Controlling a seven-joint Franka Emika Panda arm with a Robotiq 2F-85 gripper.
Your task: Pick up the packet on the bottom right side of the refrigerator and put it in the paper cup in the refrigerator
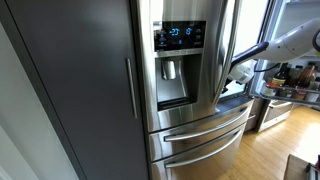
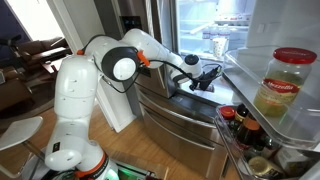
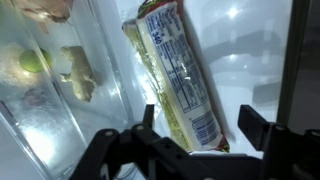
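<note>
The refrigerator [image 1: 190, 110] is stainless steel with a blue-lit dispenser, and its right door stands open. In the wrist view the packet [image 3: 175, 70], a long yellow and white wrapped pack, lies on the white floor of the lower fridge shelf. My gripper [image 3: 200, 125] is open, with one finger on each side of the packet's near end, not closed on it. In an exterior view the gripper [image 2: 205, 78] reaches into the fridge [image 2: 175, 115] just above the drawers. A pale paper cup [image 2: 220, 45] stands on a shelf higher up and further in.
A clear crisper bin [image 3: 60, 100] with vegetables lies left of the packet. The open door's shelves hold a large jar [image 2: 285, 85] and several bottles [image 2: 240, 125]. A dark-grey cabinet panel [image 1: 70, 80] stands beside the fridge.
</note>
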